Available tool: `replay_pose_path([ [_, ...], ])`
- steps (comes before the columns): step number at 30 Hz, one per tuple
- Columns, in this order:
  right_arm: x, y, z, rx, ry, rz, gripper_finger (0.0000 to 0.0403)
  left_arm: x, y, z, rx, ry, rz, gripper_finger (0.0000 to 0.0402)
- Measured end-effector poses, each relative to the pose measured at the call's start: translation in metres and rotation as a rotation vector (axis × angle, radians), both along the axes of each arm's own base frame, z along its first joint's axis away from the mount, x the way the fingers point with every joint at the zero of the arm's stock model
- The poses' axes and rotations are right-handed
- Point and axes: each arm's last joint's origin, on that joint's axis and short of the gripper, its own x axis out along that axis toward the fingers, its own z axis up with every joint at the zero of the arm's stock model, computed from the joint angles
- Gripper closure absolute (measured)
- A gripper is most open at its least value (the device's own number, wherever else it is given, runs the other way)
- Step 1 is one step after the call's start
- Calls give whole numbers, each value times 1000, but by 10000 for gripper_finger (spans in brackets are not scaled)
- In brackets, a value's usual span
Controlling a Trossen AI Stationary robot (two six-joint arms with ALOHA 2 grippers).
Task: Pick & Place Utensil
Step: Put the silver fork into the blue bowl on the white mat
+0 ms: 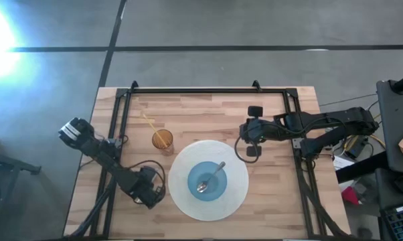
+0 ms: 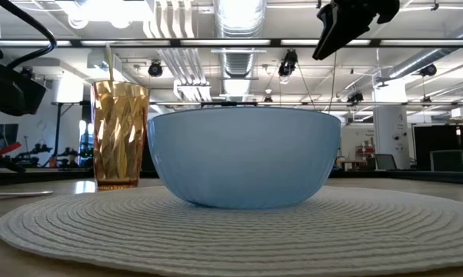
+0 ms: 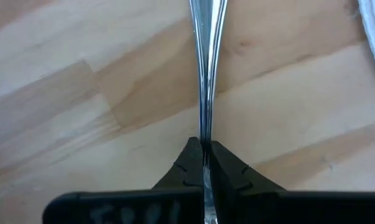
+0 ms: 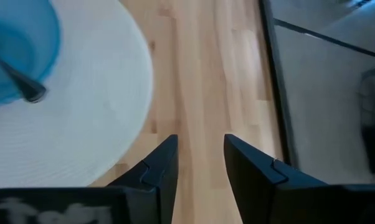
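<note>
A silver utensil (image 3: 206, 68) lies along the wooden table top, left of the round white placemat (image 1: 183, 201). My left gripper (image 1: 148, 191) stands over it, pointing down, shut on it. The utensil itself is hidden under the gripper in the high view. A blue bowl (image 1: 208, 181) sits on the placemat, and a spoon (image 1: 211, 177) rests in it, handle leaning on the rim. My right gripper (image 4: 200, 146) hangs open above the bare wood right of the placemat, with nothing between its fingers. My left gripper pinches the utensil's thin shaft (image 3: 205, 134) between its two fingers, coming from above and pointing down. The fingers lie across the shaft, which runs on past them over the wood. The utensil still rests on the table.
An amber glass (image 1: 163, 140) with a straw stands at the placemat's far left. A black frame (image 1: 208, 90) rings the table top. Cables and equipment lie off the right edge. Bare wood shows along the far side.
</note>
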Motion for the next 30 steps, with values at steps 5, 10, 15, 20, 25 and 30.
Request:
replay_pose_path([
  [5, 0, 2, -1, 46, 6, 37, 287, 0, 0, 2, -9, -11, -16, 400],
  [10, 0, 2, -1, 46, 6, 36, 282, 0, 0, 3, -3, -17, -39, 400],
  [15, 0, 2, 0, 47, 7, 37, 274, -2, 1, 7, -6, -29, -47, 400],
  [20, 0, 2, 0, 47, 6, 38, 275, -1, 1, 12, 10, -67, -48, 400],
  [25, 0, 2, 0, 47, 8, 37, 283, 2, -1, 18, 15, -90, -66, 400],
  [30, -2, 4, -2, 47, 29, 46, 282, 6, -3, 29, 53, -123, -87, 399],
])
